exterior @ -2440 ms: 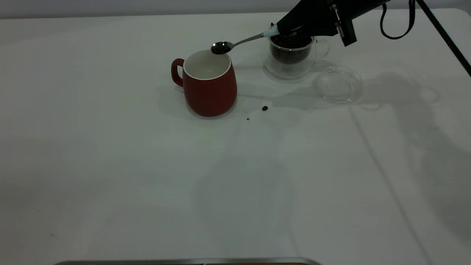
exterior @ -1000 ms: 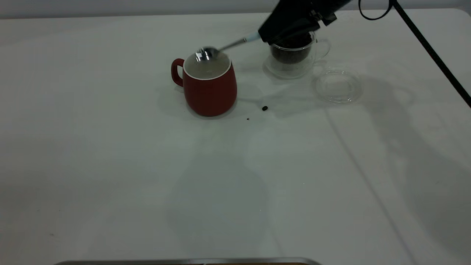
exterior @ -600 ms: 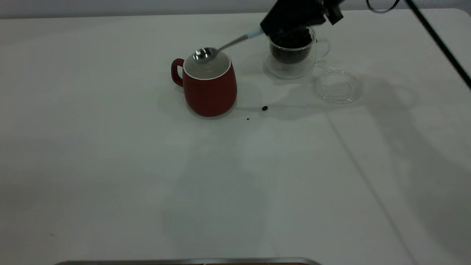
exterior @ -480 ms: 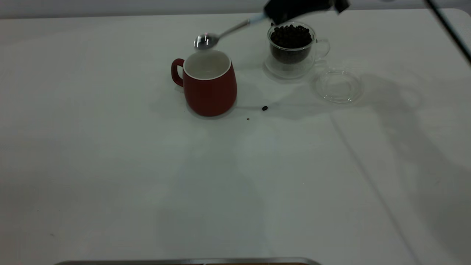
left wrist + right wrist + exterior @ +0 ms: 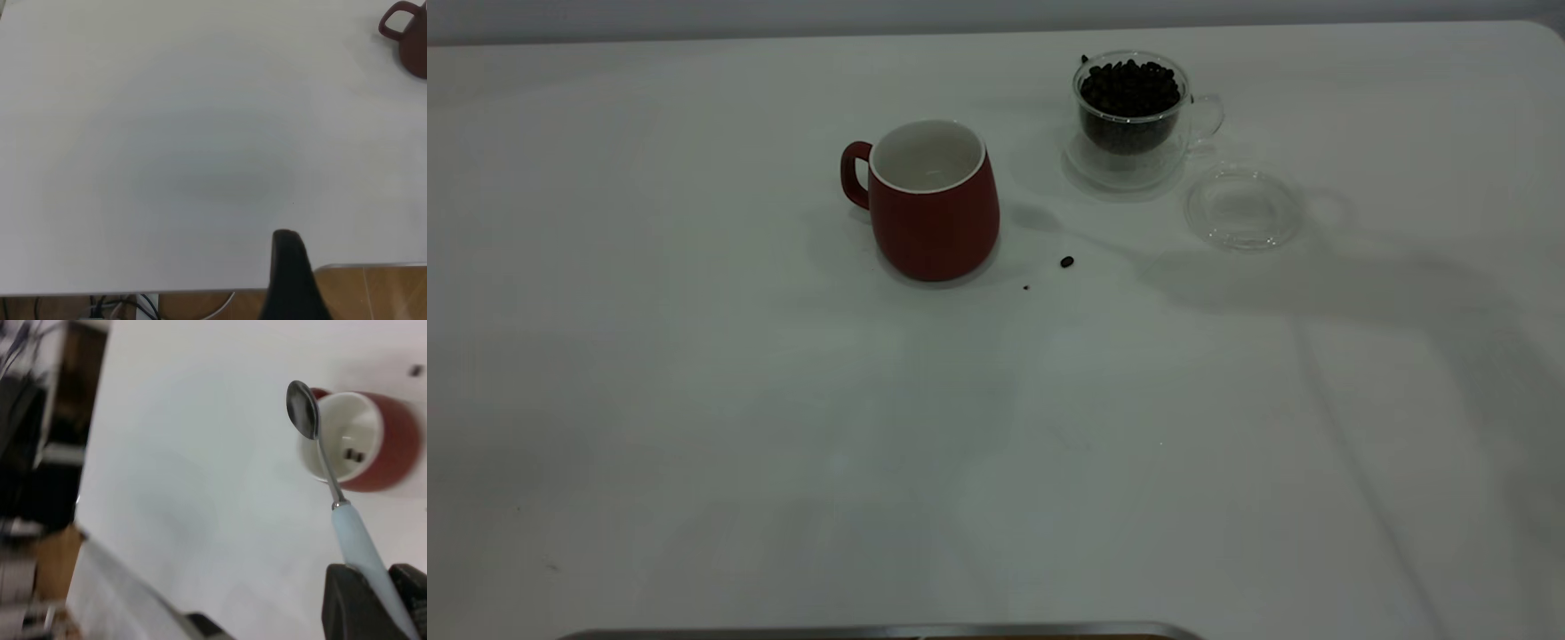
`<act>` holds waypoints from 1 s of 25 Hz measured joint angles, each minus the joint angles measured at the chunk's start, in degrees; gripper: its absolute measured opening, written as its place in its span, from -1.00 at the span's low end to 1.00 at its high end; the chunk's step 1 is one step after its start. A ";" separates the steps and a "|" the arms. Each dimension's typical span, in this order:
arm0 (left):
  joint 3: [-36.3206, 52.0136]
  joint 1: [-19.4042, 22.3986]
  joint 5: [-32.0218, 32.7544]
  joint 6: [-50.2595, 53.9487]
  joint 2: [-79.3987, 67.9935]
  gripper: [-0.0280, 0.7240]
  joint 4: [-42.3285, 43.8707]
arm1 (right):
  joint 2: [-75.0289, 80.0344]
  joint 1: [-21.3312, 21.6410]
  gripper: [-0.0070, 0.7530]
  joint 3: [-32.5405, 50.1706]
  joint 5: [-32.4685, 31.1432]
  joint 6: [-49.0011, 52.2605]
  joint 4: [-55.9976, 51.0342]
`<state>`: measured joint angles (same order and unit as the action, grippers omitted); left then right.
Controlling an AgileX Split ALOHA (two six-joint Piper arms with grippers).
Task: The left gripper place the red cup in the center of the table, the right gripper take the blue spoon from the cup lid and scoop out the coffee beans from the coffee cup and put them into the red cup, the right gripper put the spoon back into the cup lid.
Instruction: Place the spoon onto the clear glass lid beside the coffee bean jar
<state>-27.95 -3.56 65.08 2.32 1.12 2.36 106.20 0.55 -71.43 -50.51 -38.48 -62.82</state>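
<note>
The red cup (image 5: pixel 934 200) stands upright on the table (image 5: pixel 783 427), handle to the left. In the right wrist view the red cup (image 5: pixel 373 447) holds two coffee beans (image 5: pixel 353 455). My right gripper (image 5: pixel 380 590) is shut on the pale handle of the blue spoon (image 5: pixel 353 533), whose empty silver bowl hangs above the cup's rim. That gripper is out of the exterior view. The coffee cup (image 5: pixel 1131 116) is heaped with coffee beans (image 5: pixel 1129 87). The clear cup lid (image 5: pixel 1242 210) lies empty beside it. My left gripper (image 5: pixel 288 280) hovers by the table's near edge.
One loose bean (image 5: pixel 1066 261) and a small crumb (image 5: pixel 1025 287) lie on the table between the red cup and the cup lid. The table edge (image 5: pixel 373 265) shows in the left wrist view, with the red cup (image 5: pixel 408 33) far off.
The right gripper tipped the spoon over the red cup, then lifted up and out of the exterior view with the spoon. The coffee cup is now uncovered.
</note>
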 joint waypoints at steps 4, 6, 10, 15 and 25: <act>0.00 0.00 0.00 0.00 0.00 0.58 0.00 | -4.13 1.77 -0.68 18.48 10.45 -7.15 -16.61; 0.00 0.00 0.00 -0.17 0.00 0.58 0.00 | -4.05 3.76 -0.68 26.92 13.13 -15.66 -28.73; 0.00 0.00 0.00 -0.17 0.00 0.58 0.00 | -2.24 6.64 -0.68 33.72 15.08 -23.34 -37.92; 0.00 0.00 0.00 -0.12 0.00 0.58 0.00 | 5.01 9.41 -0.68 32.43 15.09 -24.30 -39.36; 0.00 0.00 0.00 -0.12 0.00 0.58 0.00 | 17.61 11.25 -0.68 20.56 14.21 -19.26 -39.79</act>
<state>-27.95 -3.56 65.08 2.21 1.12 2.36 123.81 11.80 -50.87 -36.30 -57.74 -102.61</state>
